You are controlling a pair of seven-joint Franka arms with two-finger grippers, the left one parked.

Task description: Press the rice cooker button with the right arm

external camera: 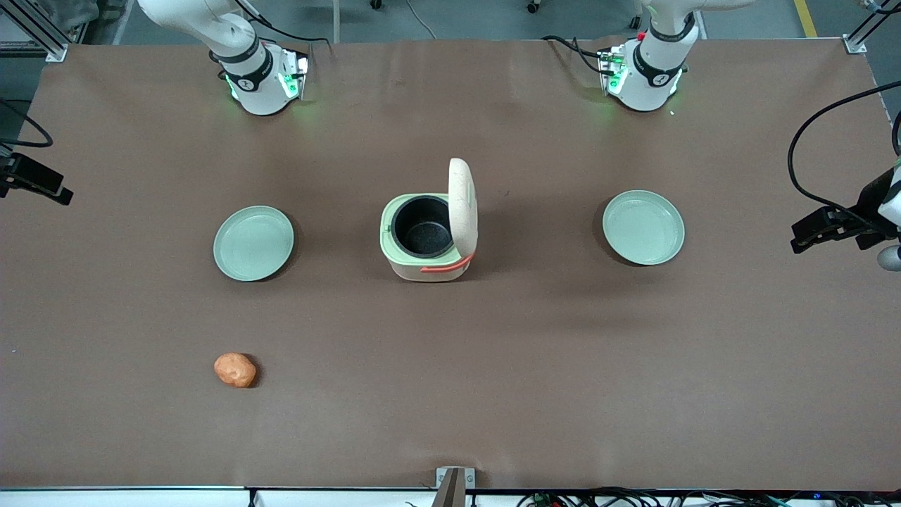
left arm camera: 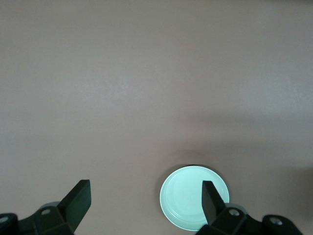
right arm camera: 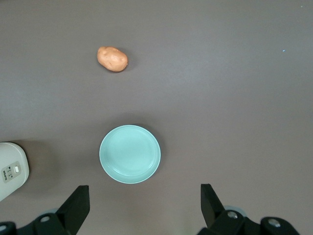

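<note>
The rice cooker [external camera: 426, 243] stands at the middle of the table [external camera: 450, 394]. The pot [external camera: 422, 225] sits in it. The lid [external camera: 462, 204] stands upright on the side toward the parked arm.

In the front view, one plate [external camera: 253, 243] lies at nine o'clock from the cooker, well apart from it. The other plate [external camera: 643, 227] lies at three o'clock. A potato [external camera: 235, 370] lies at six o'clock from the first plate, nearer the front camera.

The right arm [external camera: 246, 63] is based at eleven o'clock from the cooker. Its gripper [right arm camera: 144, 205] hangs above the table near the first plate [right arm camera: 129, 153], fingers [right arm camera: 78, 200] wide apart and touching nothing.
</note>
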